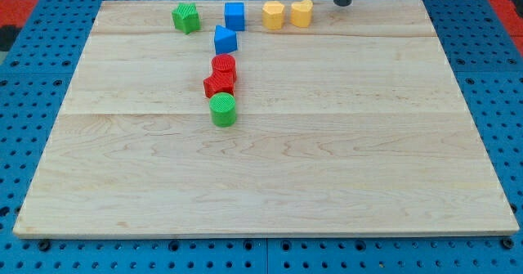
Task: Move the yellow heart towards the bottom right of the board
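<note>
The yellow heart (301, 13) sits near the board's top edge, right of centre. A yellow hexagon block (273, 15) stands just to its left, close beside it. My tip (343, 3) is at the top edge of the board, a short way to the right of the yellow heart and apart from it. The rod runs up out of the view's top.
A blue cube (234, 15) and a green star-like block (186, 18) stand left along the top edge. Below them a blue block (225, 39), a red cylinder (223, 65), a red star-like block (218, 84) and a green cylinder (222, 110) form a column. The wooden board (327, 159) lies on a blue pegboard.
</note>
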You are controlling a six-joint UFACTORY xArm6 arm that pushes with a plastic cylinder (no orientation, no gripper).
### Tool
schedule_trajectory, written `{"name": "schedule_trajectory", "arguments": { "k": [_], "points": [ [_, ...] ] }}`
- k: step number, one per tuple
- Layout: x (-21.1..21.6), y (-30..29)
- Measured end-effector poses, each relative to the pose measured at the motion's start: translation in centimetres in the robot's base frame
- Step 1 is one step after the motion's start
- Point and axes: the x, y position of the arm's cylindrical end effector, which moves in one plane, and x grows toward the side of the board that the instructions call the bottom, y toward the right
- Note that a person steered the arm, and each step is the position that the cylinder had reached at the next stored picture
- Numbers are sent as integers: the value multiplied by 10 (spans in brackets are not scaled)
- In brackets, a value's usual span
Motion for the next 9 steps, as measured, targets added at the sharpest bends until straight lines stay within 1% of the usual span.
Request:
{"name": "schedule_trajectory", "arguments": {
  "k": [1, 2, 4, 5, 6, 7, 8, 9],
  "points": [
    [1, -66],
    [8, -90],
    [53, -81],
    [84, -98],
    [115, -73],
    [117, -35],
    [163, 1],
    [211, -2]
  ]
}}
